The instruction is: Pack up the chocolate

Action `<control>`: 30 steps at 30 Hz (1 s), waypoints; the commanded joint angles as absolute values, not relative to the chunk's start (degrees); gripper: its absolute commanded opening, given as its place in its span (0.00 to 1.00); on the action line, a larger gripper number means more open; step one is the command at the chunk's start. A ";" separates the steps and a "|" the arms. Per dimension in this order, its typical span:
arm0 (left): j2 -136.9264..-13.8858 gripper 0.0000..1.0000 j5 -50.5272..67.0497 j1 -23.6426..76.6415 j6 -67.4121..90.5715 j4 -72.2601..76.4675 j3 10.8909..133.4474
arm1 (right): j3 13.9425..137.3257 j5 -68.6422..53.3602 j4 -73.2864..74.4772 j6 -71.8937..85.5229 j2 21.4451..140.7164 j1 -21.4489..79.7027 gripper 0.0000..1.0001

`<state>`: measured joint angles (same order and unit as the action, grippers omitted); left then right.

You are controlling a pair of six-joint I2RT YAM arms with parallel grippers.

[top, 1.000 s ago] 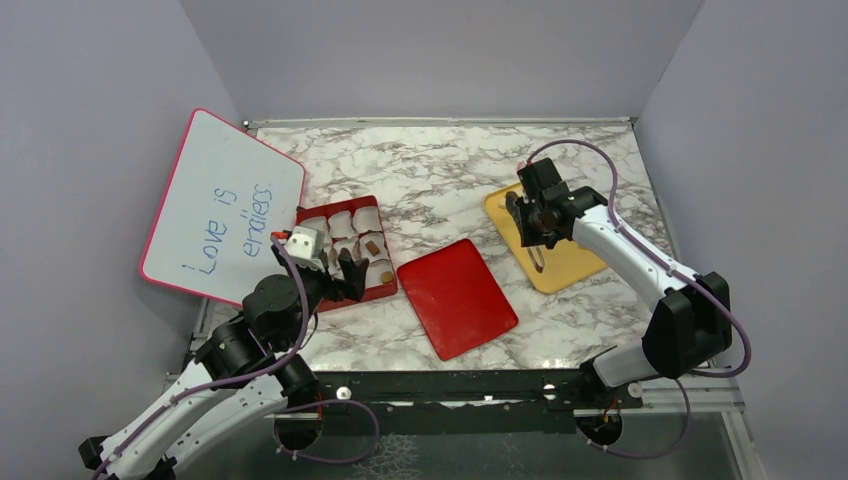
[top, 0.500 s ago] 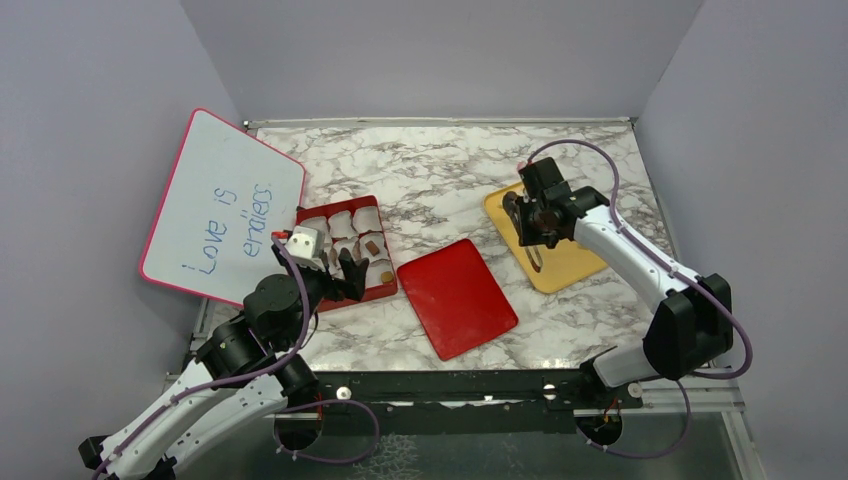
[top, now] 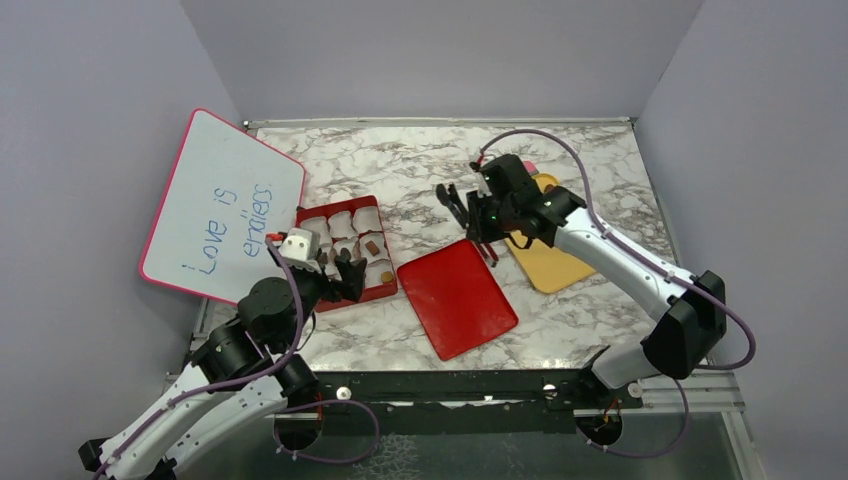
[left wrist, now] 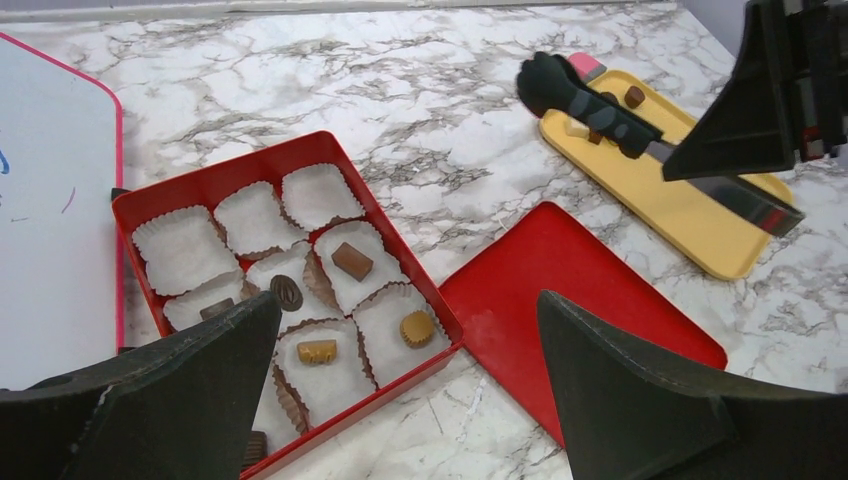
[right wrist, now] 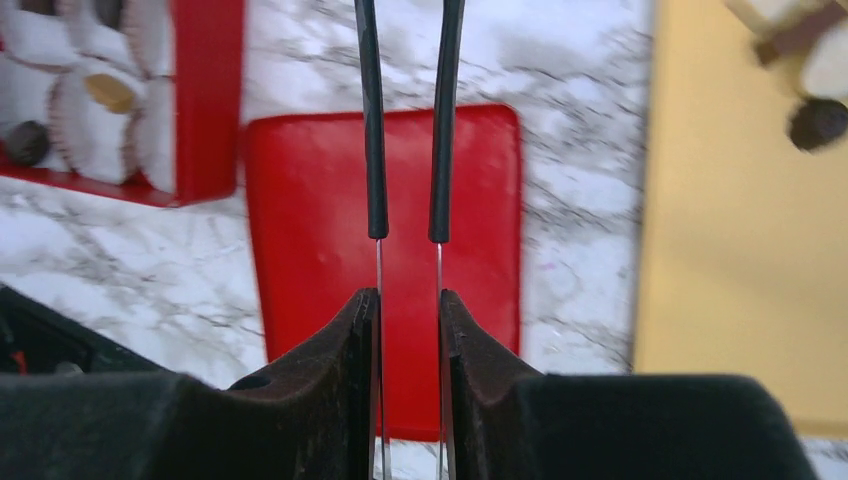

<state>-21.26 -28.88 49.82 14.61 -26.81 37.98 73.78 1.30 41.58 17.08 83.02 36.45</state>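
Chocolate point(left wrist: 352, 260): several pieces in paper cups point(left wrist: 180, 245) of red box point(left wrist: 220, 175), more on yellow tray point(left wrist: 680, 205). Left pincer point(left wrist: 408, 297): jaws wide apart, by the box. Right pincer point(right wrist: 408, 300): clamped on tongs point(right wrist: 374, 120) over red lid point(right wrist: 300, 200).

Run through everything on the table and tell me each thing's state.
red box: open, partly filled with chocolates.
red lid: off, flat beside the box.
right hand: shut on the tongs.
tongs: held, arms squeezed close.
left hand: open, empty, near the box.
yellow tray: a few chocolates left on it.
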 commanded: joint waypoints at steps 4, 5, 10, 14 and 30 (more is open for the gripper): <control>-16.41 0.99 -30.37 49.54 15.47 -26.38 38.51 | 82.33 1.12 34.29 20.07 92.30 45.74 0.28; -15.76 0.99 -30.59 49.56 15.55 -26.35 38.54 | 83.98 1.95 34.41 20.12 94.07 46.73 0.28; -12.73 0.99 -31.70 49.57 15.51 -25.89 38.40 | 92.20 4.59 34.83 19.73 102.73 50.99 0.29; -11.04 0.99 -32.72 49.56 15.54 -25.75 38.30 | 99.32 6.88 35.97 18.44 109.64 53.44 0.29; -8.50 0.99 -33.64 49.51 15.82 -25.68 38.05 | 110.70 14.16 40.93 15.62 122.37 55.44 0.33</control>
